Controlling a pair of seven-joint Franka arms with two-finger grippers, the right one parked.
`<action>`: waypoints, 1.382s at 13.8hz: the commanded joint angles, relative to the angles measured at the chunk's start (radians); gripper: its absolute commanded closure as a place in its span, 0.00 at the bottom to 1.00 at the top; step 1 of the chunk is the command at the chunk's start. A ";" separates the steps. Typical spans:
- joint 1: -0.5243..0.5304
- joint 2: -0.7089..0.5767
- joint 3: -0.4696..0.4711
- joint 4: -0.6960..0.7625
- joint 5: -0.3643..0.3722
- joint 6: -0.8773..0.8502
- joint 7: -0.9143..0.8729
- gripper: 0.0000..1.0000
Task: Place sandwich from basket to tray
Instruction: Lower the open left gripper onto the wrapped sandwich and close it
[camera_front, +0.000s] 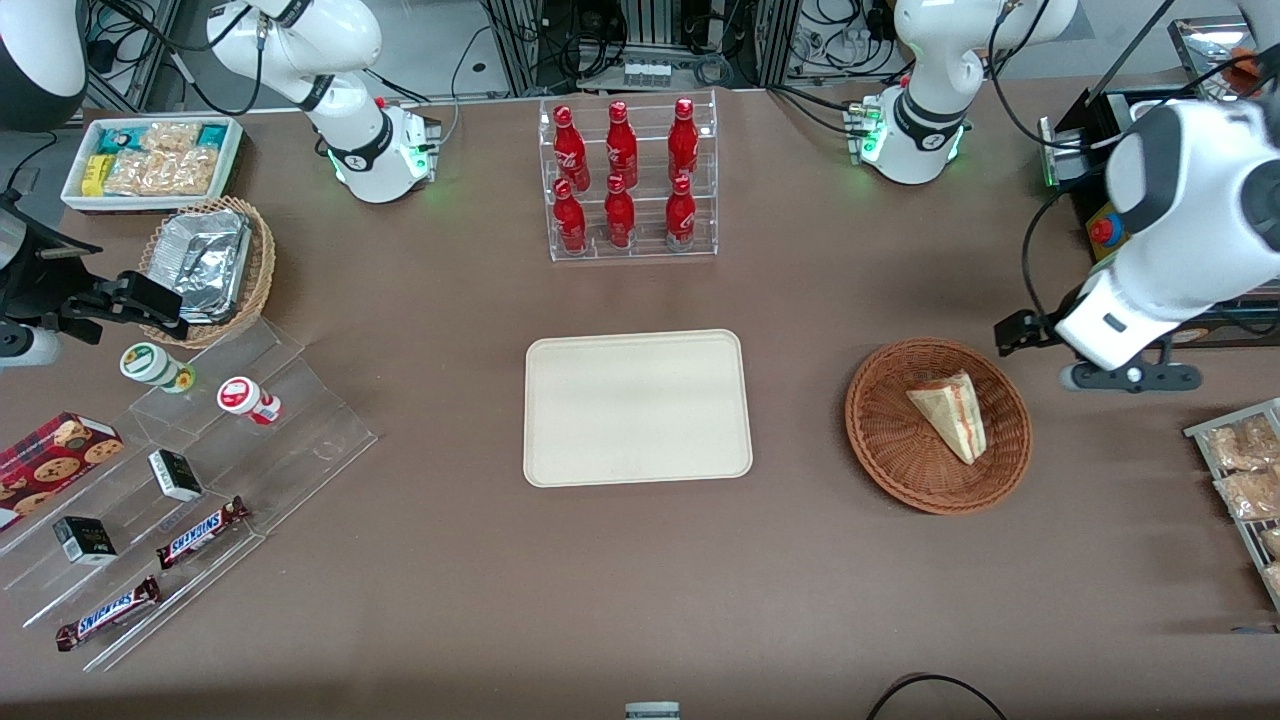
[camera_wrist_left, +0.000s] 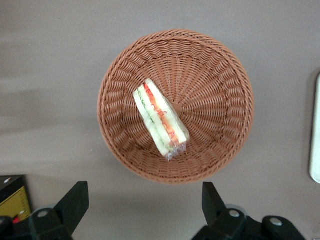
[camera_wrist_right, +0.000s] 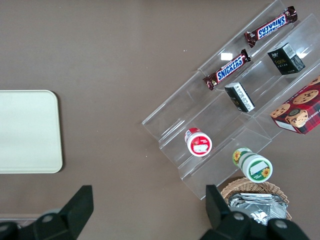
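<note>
Nearby, "SNICKERS" bars (camera_front: 203, 532); open hand (camera_wrist_left: 142, 202) above basketed sandwich (camera_wrist_left: 160, 119).

Woven wicker basket (camera_wrist_left: 176, 105); smooth matt tray (camera_front: 637, 407)

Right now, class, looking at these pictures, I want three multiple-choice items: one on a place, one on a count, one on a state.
1. Where is the sandwich? A in the basket B on the tray C on the table
2. How many red bottles stand in the rack? A four B six C eight
3. How is the working arm's tool? A shut on the sandwich B open above the basket C resting on the tray

A: it lies on the wicker.
B: two rows of three.
B: its fingers are spread, holding nothing.
</note>
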 joint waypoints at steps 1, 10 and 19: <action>-0.007 -0.002 -0.002 -0.146 -0.011 0.182 -0.010 0.00; -0.030 0.151 -0.025 -0.163 -0.011 0.364 -0.436 0.00; -0.022 0.243 -0.022 -0.165 -0.008 0.390 -0.526 0.00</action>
